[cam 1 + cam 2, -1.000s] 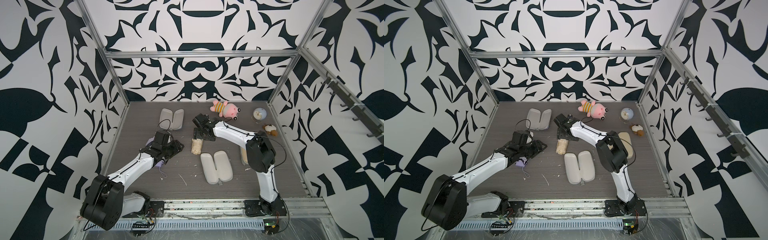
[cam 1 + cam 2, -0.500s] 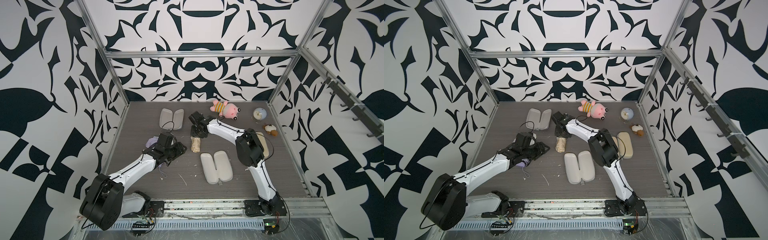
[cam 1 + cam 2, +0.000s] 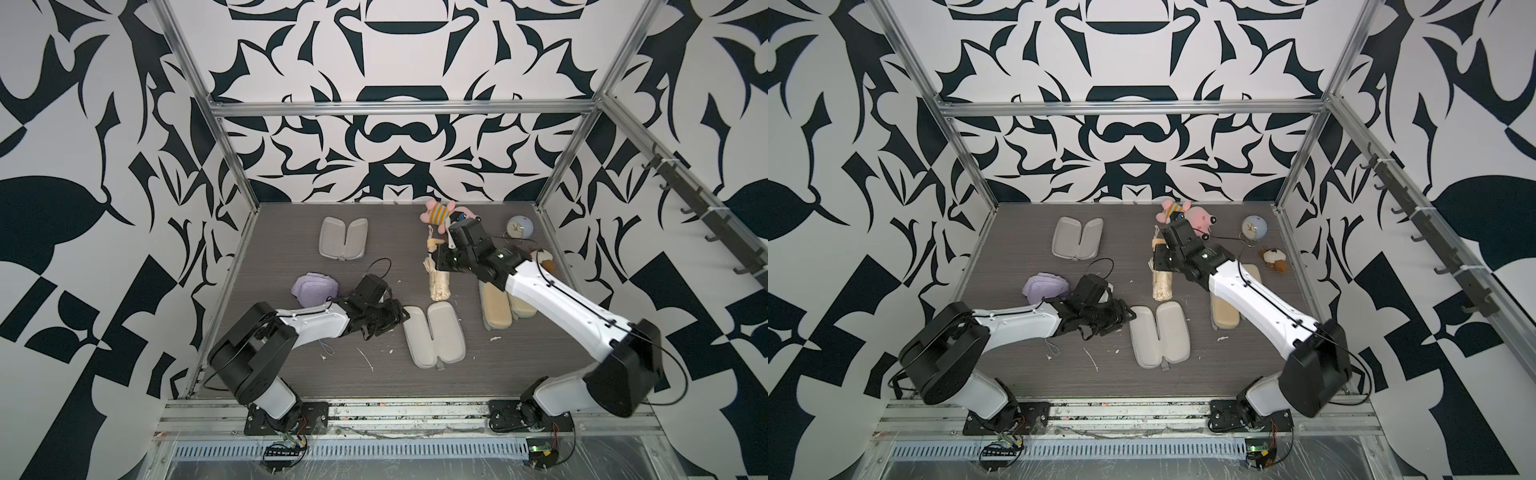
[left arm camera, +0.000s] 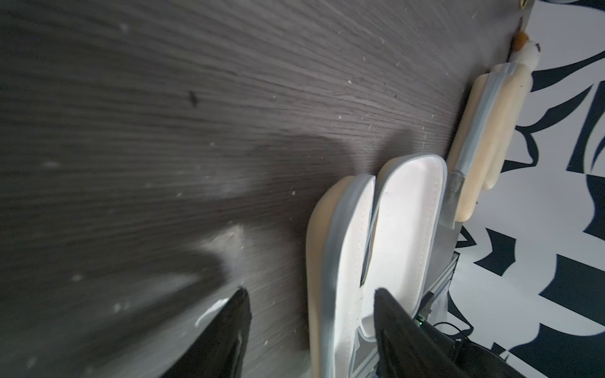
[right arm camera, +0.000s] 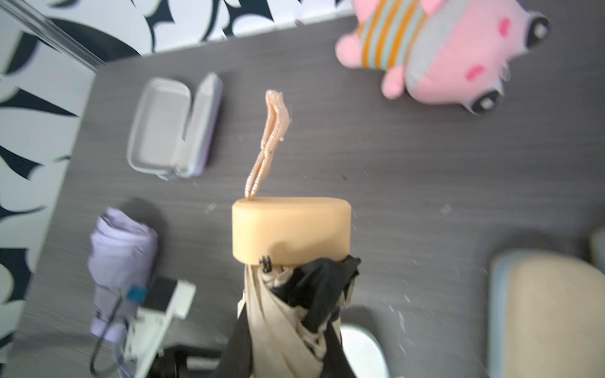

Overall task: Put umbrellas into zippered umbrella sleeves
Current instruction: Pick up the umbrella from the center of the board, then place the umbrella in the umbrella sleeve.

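My right gripper (image 3: 444,261) is shut on a cream umbrella (image 3: 439,281) just below its stubby handle (image 5: 291,229), strap pointing to the back; the fabric (image 5: 281,327) shows between the jaws. My left gripper (image 3: 397,320) stands open at the left edge of an open beige sleeve (image 3: 432,336), whose rim (image 4: 330,261) lies between the fingers, untouched. A lavender umbrella (image 3: 313,289) lies behind the left arm. An open lavender sleeve (image 3: 343,237) sits at the back. Two beige sleeves (image 3: 496,309) lie partly under the right arm.
A pink plush toy (image 3: 442,214), a pale round ball (image 3: 520,227) and a small brown-and-white plush (image 3: 545,261) sit along the back right. White scraps (image 3: 365,359) dot the dark wood table near the front. Metal frame posts (image 3: 232,166) bound the table.
The right gripper has shut on the cream umbrella and carried it to the right. The left gripper has moved right and forward to the front open sleeve.
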Controlling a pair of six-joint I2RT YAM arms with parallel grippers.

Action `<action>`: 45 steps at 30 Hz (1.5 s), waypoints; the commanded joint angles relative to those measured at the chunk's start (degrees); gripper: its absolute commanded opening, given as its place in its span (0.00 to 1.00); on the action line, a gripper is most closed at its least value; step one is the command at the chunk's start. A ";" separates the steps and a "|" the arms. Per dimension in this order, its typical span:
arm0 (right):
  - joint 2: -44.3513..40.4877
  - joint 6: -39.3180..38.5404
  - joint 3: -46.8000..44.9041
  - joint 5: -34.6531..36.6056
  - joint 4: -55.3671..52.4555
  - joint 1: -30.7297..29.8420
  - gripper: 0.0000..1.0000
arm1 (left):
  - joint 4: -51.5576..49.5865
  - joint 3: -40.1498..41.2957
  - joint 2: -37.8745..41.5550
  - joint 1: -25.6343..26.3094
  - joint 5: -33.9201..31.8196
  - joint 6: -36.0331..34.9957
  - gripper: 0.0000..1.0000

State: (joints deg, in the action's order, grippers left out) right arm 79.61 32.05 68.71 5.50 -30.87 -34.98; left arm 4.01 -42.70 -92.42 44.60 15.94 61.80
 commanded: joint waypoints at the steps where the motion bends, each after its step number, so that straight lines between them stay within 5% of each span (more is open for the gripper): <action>1: -4.52 0.35 -6.42 7.16 -2.59 -2.54 0.00 | 1.96 -2.46 -2.60 1.16 0.76 1.58 0.57; 8: -7.01 2.85 -15.89 17.94 4.65 -8.84 0.00 | 3.07 -3.22 -5.60 1.23 1.05 3.76 0.36; 17: -2.66 6.96 -21.67 25.11 9.25 -13.76 0.00 | 5.74 -2.21 -5.83 1.23 1.09 5.83 0.20; 23: 2.56 14.28 -20.44 29.26 1.41 -19.24 0.00 | 7.27 -1.16 -5.04 1.31 -1.44 8.96 0.00; 36: 11.04 14.38 -15.75 24.18 -6.70 -21.40 0.00 | 7.33 0.01 3.02 1.36 -6.10 13.11 0.00; 45: 11.33 10.69 -11.11 9.61 -2.88 -19.09 0.61 | 4.88 -0.69 2.82 0.10 -4.04 9.96 0.00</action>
State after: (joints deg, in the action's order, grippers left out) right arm 93.03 43.83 55.05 24.36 -33.12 -55.05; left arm 7.73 -41.80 -90.70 46.06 12.91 72.88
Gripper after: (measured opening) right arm 0.564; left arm 0.078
